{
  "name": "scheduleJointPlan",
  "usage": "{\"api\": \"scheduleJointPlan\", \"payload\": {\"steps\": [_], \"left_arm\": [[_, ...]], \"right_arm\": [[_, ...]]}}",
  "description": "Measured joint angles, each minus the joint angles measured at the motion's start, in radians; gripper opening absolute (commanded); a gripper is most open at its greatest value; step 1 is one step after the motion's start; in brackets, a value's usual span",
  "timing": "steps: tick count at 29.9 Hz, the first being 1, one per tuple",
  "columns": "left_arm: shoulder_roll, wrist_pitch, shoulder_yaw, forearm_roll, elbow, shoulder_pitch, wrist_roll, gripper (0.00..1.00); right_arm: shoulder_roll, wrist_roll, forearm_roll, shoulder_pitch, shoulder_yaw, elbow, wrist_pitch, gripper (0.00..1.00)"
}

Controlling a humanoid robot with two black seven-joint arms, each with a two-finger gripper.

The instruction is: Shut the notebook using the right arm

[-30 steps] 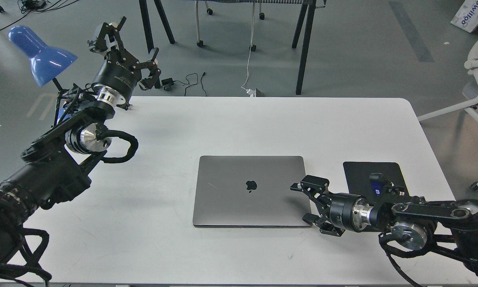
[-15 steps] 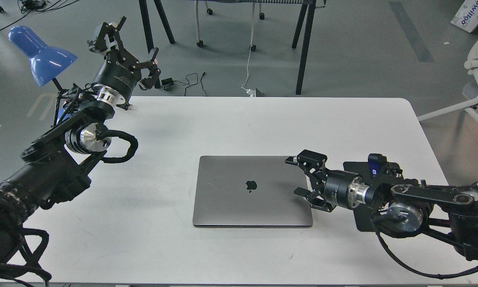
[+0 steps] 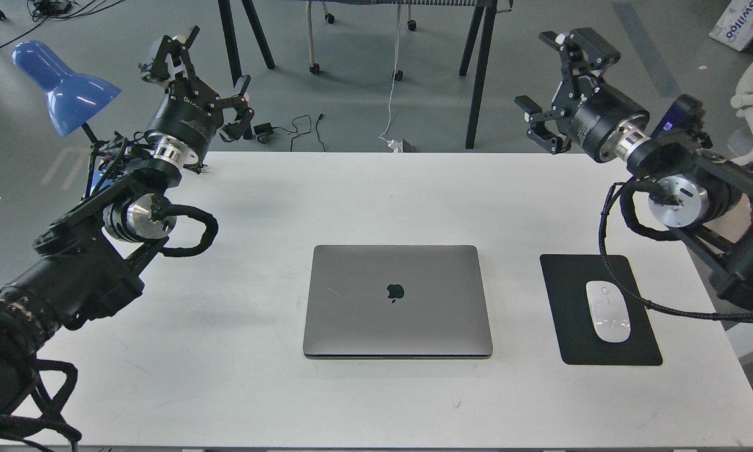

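Note:
The space-grey notebook (image 3: 396, 301) lies shut and flat at the middle of the white table (image 3: 376, 201), its lid with the dark apple logo facing up. My right gripper (image 3: 547, 74) is open and empty, raised high above the table's far right edge, well away from the notebook. My left gripper (image 3: 216, 66) is open and empty, raised above the table's far left corner.
A black mouse pad (image 3: 602, 311) with a white mouse (image 3: 608, 311) lies right of the notebook. A blue desk lamp (image 3: 63, 85) stands at the far left. Table legs, cables and a chair are on the floor behind.
My right arm has lifted from the notebook's right edge and swung up to the far right, uncovering the mouse and pad. The notebook stays shut. The left arm has not moved.

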Motion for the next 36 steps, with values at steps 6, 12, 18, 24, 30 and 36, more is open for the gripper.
{"api": "scheduleJointPlan", "payload": {"steps": [6, 12, 18, 24, 30, 36], "left_arm": [[0.0, 0.0, 0.001, 0.0, 0.0, 0.0, 0.0, 1.0], [0.0, 0.0, 0.001, 0.0, 0.0, 0.0, 0.0, 1.0], [0.0, 0.0, 0.0, 0.0, 0.0, 0.0, 0.0, 1.0], [0.001, 0.0, 0.0, 0.0, 0.0, 0.0, 0.0, 1.0], [0.001, 0.0, 0.0, 0.0, 0.0, 0.0, 0.0, 1.0], [0.001, 0.0, 0.0, 0.0, 0.0, 0.0, 0.0, 1.0]], "right_arm": [[0.062, 0.006, 0.008, -0.009, 0.082, -0.051, 0.054, 1.0], [0.135, 0.016, 0.011, -0.073, 0.197, -0.052, 0.123, 1.0], [0.227, 0.018, 0.012, -0.157, 0.342, -0.05, 0.17, 1.0], [0.27, 0.028, 0.012, -0.186, 0.411, -0.05, 0.177, 1.0], [0.273, 0.031, 0.011, -0.195, 0.421, -0.05, 0.177, 1.0], [0.276, 0.036, 0.011, -0.2, 0.422, -0.047, 0.177, 1.0]]}}
